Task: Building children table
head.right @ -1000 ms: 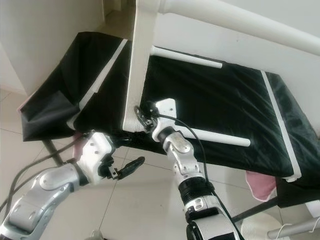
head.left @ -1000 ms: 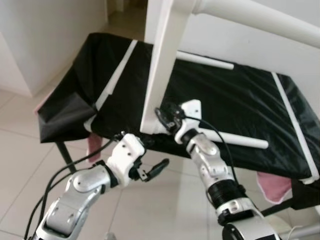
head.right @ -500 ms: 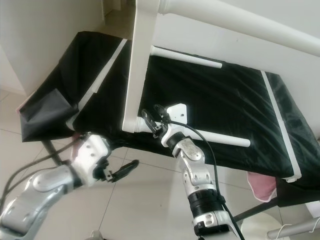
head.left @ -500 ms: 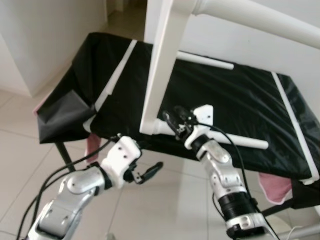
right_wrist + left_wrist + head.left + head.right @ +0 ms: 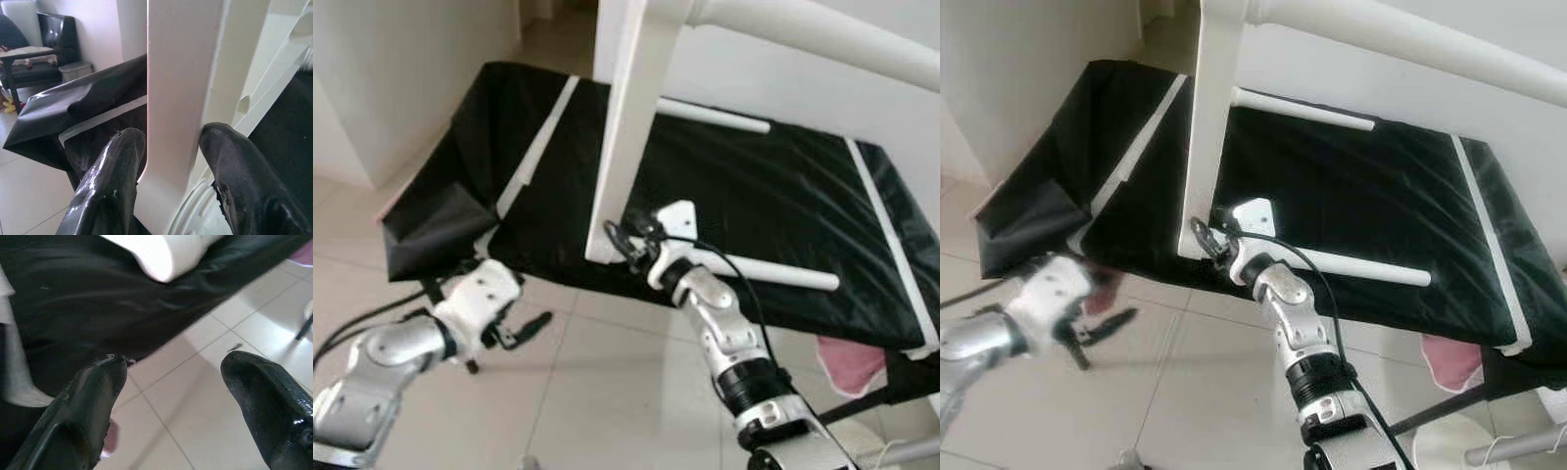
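No readable brand, label or writing anywhere.

White table frame (image 5: 631, 127): a flat white painted board standing upright on its near end on the black cover (image 5: 783, 196), with a round white leg (image 5: 822, 39) joined at its top and running off to the right. Surface plain, smooth, no marks. Its lower end sits at the near edge of the cover, roughly mid-scene. Two more white round legs, joined to the frame, lie on the cover: one far (image 5: 715, 116), behind the board, and one near (image 5: 773, 271), just right of the board's foot and running right.

Right gripper (image 5: 168, 161): fingers (image 5: 110, 181) clamped on the lower part of the upright board, one finger pressed on each face, board edge between them. In the head view it sits at the board's foot (image 5: 628, 240), wrist above the near edge of the cover.

Left gripper (image 5: 171, 382): fingers (image 5: 93, 396) spread wide, nothing between them, touching nothing. Hangs low at the left (image 5: 524, 328), over the tiled floor (image 5: 597, 392), just near of the cover's drooping edge and well apart from the board.

Black cover has white stripes (image 5: 533, 162) and drapes over a stand. Pink cloth (image 5: 852, 354) pokes out under its near right edge.
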{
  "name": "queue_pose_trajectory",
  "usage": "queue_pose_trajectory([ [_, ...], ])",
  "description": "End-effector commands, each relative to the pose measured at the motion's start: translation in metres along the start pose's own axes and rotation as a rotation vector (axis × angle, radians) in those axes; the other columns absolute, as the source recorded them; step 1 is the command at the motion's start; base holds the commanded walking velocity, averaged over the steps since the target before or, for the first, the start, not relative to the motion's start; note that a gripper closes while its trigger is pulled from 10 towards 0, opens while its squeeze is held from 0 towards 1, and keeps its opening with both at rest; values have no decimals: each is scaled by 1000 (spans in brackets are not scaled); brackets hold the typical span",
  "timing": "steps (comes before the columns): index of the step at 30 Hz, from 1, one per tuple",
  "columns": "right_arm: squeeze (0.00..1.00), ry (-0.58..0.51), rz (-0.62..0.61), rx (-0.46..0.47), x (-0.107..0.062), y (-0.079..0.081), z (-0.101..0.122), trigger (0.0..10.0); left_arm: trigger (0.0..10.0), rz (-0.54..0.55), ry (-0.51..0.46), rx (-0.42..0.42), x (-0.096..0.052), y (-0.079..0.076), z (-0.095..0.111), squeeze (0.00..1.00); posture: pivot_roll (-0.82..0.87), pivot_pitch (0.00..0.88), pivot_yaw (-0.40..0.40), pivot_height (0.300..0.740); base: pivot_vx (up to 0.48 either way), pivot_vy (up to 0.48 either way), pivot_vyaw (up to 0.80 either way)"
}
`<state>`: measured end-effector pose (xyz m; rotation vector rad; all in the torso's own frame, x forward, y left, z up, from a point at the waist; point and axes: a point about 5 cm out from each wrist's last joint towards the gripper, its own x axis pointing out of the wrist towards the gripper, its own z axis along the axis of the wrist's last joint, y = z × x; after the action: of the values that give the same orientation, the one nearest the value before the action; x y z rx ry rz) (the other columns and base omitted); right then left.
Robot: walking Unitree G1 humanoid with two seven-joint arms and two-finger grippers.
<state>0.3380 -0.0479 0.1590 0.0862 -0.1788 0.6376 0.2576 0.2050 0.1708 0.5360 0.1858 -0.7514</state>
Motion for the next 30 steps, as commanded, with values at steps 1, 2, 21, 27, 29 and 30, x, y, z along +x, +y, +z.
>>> queue_pose_trajectory([
  [1,0,-1,4,4,8,3,0,10000,10000,119,-35,40,-10,25,10,0,200,65,-128,740,0,0,0],
  [2,0,-2,8,11,11,5,0,10000,10000,153,-47,45,-14,33,14,0,201,64,-128,740,0,0,0],
  [21,0,-60,-88,30,1,-8,2,10000,10000,201,-220,39,-9,65,48,0,187,67,-114,740,0,0,0],
  [27,0,-66,-142,16,-15,-20,0,10000,10000,152,-300,15,4,62,62,0,169,72,-107,740,0,0,0],
  [29,0,-78,-210,0,-28,-32,2,10000,10000,96,-376,-19,15,56,74,0,158,71,-106,740,0,0,0],
  [30,0,-83,-243,-2,-32,-37,2,10000,10000,73,-406,-30,20,54,80,0,157,73,-108,740,0,0,0],
])
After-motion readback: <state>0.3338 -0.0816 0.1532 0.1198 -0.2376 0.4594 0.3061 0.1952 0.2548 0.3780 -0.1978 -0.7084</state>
